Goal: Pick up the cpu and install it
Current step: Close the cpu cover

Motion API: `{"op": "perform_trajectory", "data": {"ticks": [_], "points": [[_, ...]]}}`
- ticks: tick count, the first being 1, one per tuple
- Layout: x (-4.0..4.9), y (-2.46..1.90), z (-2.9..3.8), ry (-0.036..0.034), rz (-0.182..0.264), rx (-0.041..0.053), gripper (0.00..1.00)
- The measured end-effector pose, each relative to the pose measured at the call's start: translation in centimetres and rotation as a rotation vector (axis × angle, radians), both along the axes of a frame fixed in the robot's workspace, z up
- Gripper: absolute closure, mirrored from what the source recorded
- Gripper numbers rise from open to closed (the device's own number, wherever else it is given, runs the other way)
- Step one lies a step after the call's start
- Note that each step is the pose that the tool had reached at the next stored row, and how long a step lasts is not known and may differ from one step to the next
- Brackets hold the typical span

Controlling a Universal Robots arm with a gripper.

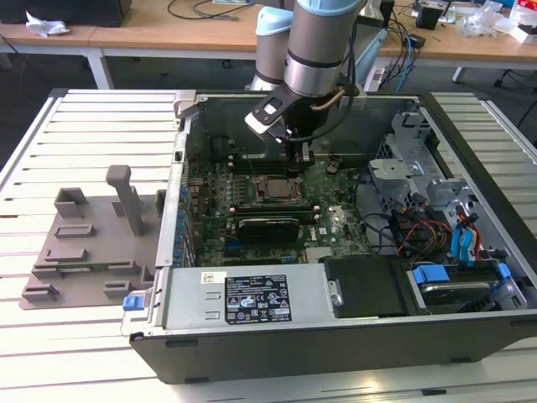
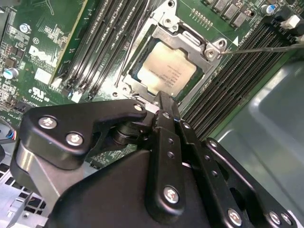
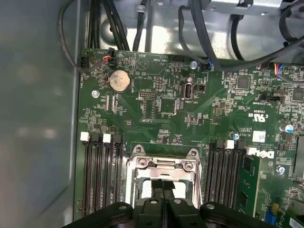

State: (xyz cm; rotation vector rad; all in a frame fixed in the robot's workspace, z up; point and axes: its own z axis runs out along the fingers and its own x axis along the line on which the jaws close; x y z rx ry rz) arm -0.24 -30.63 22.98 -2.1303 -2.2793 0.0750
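Installation step, late stage, as I judge it. My gripper hangs inside the open computer case, directly above the far edge of the socket frame. Its two fingers are pressed together with only a thin seam between them in both wrist views, and nothing is held between them. The cpu lies flat inside the socket frame with its silver-grey plate facing up and level, and the frame's metal border surrounds it on all sides. I therefore take the placing as done and the chip as released. Whether my fingertips touch the frame's edge or stop just above it, I cannot tell. Any further move calls for a straight path clear of the socket frame, with no sideways drag across the chip or the retaining metal. Containers: the case holds the green motherboard, on which the socket frame sits, and rows of dark memory slots stand just beside the frame on two opposite sides. The grey plastic tray rests outside the case on the slatted table, well apart from the socket frame.
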Motion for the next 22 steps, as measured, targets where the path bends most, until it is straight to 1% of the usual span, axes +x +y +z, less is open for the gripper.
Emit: {"op": "perform_trajectory", "data": {"ticks": [4,8,9,11,12,15,18,22], "points": [[-0.24,0.00,-0.72,-0.0001,0.000,0.0000,0.89],[-0.54,0.00,-1.25,0.0000,0.000,-0.0001,0.89],[-0.80,0.00,-1.56,0.0000,0.000,0.0000,0.89],[-1.33,0.00,-1.90,0.0000,0.000,0.0000,0.89],[-1.63,0.00,-1.90,0.0000,0.000,-0.0001,0.89],[-2.91,0.00,-1.97,0.0000,0.000,0.0000,0.89],[-3.65,0.00,-2.17,0.0000,0.000,-0.0001,0.89],[-3.85,0.00,-2.46,0.0001,0.000,-0.0002,0.89]]}}
